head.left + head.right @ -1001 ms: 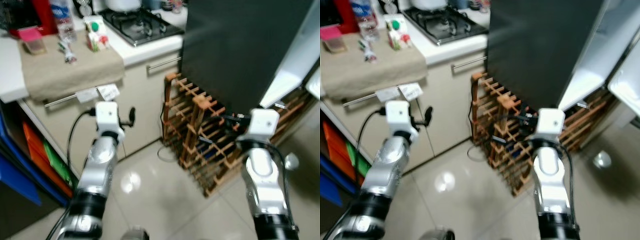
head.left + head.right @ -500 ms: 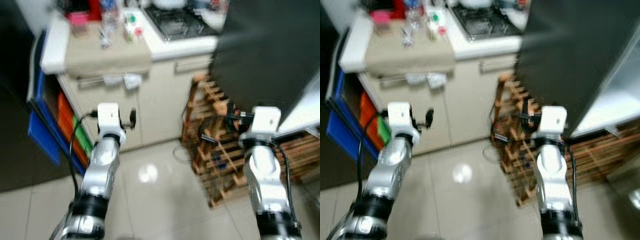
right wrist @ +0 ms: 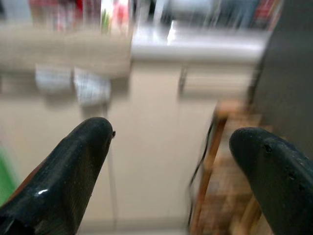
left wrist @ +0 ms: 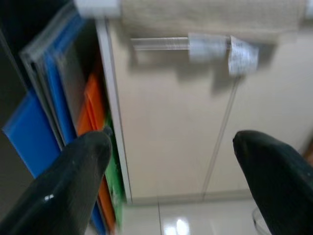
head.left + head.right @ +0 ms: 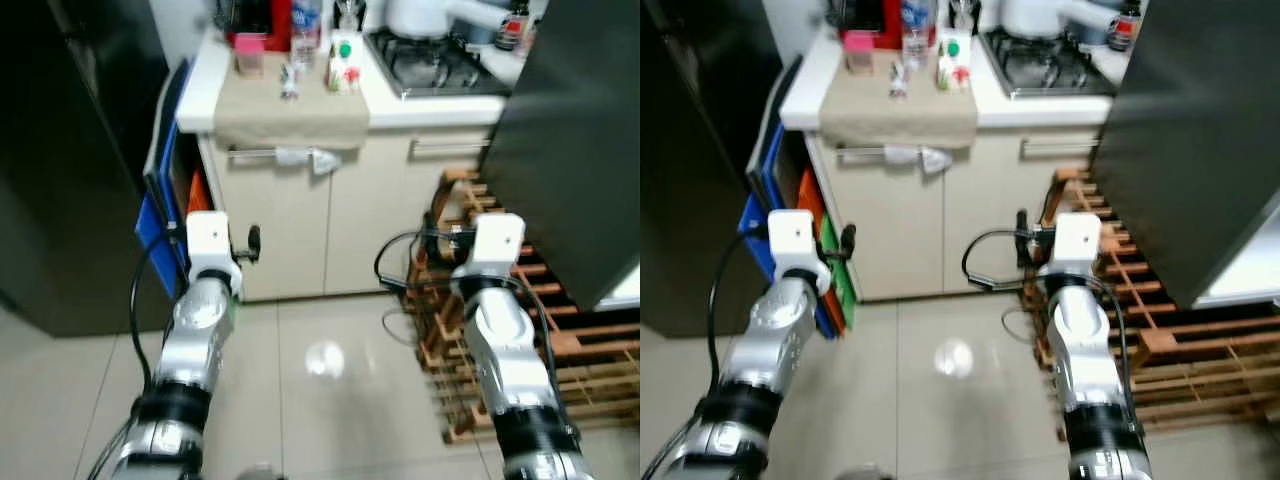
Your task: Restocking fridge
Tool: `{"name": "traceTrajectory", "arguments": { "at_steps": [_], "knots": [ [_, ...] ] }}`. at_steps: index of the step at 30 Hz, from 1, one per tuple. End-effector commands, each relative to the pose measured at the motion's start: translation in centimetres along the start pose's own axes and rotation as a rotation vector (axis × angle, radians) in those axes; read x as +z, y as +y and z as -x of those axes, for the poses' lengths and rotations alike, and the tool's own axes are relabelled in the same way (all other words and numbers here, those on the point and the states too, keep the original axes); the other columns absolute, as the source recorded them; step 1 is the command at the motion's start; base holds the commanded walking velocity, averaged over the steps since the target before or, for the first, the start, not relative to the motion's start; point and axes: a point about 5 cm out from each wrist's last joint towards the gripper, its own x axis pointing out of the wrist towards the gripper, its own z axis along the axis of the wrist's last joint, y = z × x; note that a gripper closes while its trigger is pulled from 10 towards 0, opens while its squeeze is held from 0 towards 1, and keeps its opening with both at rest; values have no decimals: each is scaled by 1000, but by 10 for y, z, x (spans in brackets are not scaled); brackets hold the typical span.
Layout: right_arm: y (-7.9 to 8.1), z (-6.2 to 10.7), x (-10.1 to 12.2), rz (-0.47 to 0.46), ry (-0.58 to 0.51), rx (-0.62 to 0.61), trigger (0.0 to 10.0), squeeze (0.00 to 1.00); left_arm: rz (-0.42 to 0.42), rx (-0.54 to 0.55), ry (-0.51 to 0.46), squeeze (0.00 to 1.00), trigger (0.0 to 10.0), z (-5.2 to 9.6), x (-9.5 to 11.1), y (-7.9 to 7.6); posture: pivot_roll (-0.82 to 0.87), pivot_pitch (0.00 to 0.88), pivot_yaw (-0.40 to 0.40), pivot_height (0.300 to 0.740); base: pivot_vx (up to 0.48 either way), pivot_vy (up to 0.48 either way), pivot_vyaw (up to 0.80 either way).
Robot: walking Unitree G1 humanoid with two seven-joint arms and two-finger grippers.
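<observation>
The robot faces a white kitchen counter (image 5: 420, 108) with both arms raised over a glossy tiled floor (image 5: 320, 400). The left gripper (image 4: 176, 161) hangs in front of the cream cabinet doors (image 5: 300, 230), its two black fingers (image 4: 73, 171) spread wide with nothing between them. The right gripper (image 3: 171, 161) is also spread apart and empty, held near the wooden wine rack (image 5: 560, 350) that stands on the floor just beside the cabinet.

On the counter lies a beige cloth (image 5: 290, 105) whose front edge hangs over the cabinet. On it stand a water bottle (image 5: 306, 22), a small carton with a green cap (image 5: 343, 62) and a pink-topped box (image 5: 248, 55), well apart from both grippers. A gas hob (image 5: 435, 65) sits beside the cloth, with a white pot (image 5: 415, 15) on it.

The dark fridge (image 5: 575, 150) rises on the robot's right, above the rack. Blue, orange and green flat items (image 4: 73, 127) are wedged upright in the gap at the cabinet's left end
</observation>
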Motion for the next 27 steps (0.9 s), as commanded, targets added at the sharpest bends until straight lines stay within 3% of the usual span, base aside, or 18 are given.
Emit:
{"name": "traceTrajectory", "arguments": {
  "at_steps": [1, 2, 3, 4, 5, 6, 7, 9, 11, 12, 14, 15, 17, 18, 21, 23, 27],
  "knots": [
    [-4, -1, -12, -41, 66, -13, 10000, 43, -20, -42, 67, 0, 10000, -2, -13, -5, -85, 0, 4, 740, 0, 0, 0],
    [-2, -2, -24, -48, 132, 2, 10000, 43, -32, -82, 157, 0, 10000, -2, -28, -10, -85, 0, 4, 740, 0, 0, 0],
    [-2, -2, -24, -48, 132, 2, 10000, 43, -32, -82, 157, 0, 10000, -2, -28, -10, -85, 0, 4, 740, 0, 0, 0],
    [-3, -1, -44, -72, 256, -9, 10000, 43, -50, -115, 266, 0, 10000, 1, -48, -17, -86, 0, 8, 740, 0, 0, 0],
    [-3, -1, -44, -72, 256, -9, 10000, 43, -50, -115, 266, 0, 10000, 1, -48, -17, -86, 0, 8, 740, 0, 0, 0],
    [0, 8, -78, -93, 475, -8, 10000, 51, -3, -132, 485, 0, 10000, 18, -87, -29, -87, 0, 19, 740, 0, 0, 0],
    [0, 8, -78, -93, 475, -8, 10000, 51, -3, -132, 485, 0, 10000, 18, -87, -29, -87, 0, 19, 740, 0, 0, 0],
    [1, 13, -87, -66, 528, -17, 10000, 55, 13, -119, 576, 0, 10000, 29, -105, -36, -87, 0, 19, 740, 0, 0, 0],
    [2, 10, -84, -38, 497, -12, 10000, 63, 1, -107, 552, 0, 10000, 29, -105, -38, -93, 0, 22, 740, 0, 0, 0],
    [3, 7, -81, -23, 473, -6, 10000, 63, -7, -98, 528, 0, 10000, 28, -103, -38, -93, 0, 22, 740, 0, 0, 0],
    [1, -8, -43, 89, 180, -30, 10000, 71, -39, -64, 248, 0, 10000, 7, -63, -38, -105, 0, 20, 740, 0, 0, 0],
    [1, -8, -43, 89, 180, -30, 10000, 71, -39, -64, 248, 0, 10000, 7, -63, -38, -105, 0, 20, 740, 0, 0, 0],
    [4, -16, -4, 136, -81, -37, 10000, 71, -39, -49, -14, 0, 10000, -8, -16, -36, -107, 0, 16, 740, 0, 0, 0],
    [4, -16, -4, 136, -81, -37, 10000, 71, -39, -49, -14, 0, 10000, -8, -16, -36, -107, 0, 16, 740, 0, 0, 0],
    [8, -15, 47, 101, -336, -37, 10000, 78, -18, -33, -318, 0, 10000, -12, 55, -25, -104, 0, 15, 740, 0, 0, 0],
    [8, -12, 65, 82, -409, -35, 10000, 75, -4, -14, -404, 0, 10000, -6, 78, -19, -104, 0, 15, 740, 0, 0, 0],
    [6, -10, 73, 66, -454, -52, 10000, 75, 32, -3, -465, 0, 10000, 0, 89, -17, -104, 0, 15, 740, 0, 0, 0]
  ]
}}
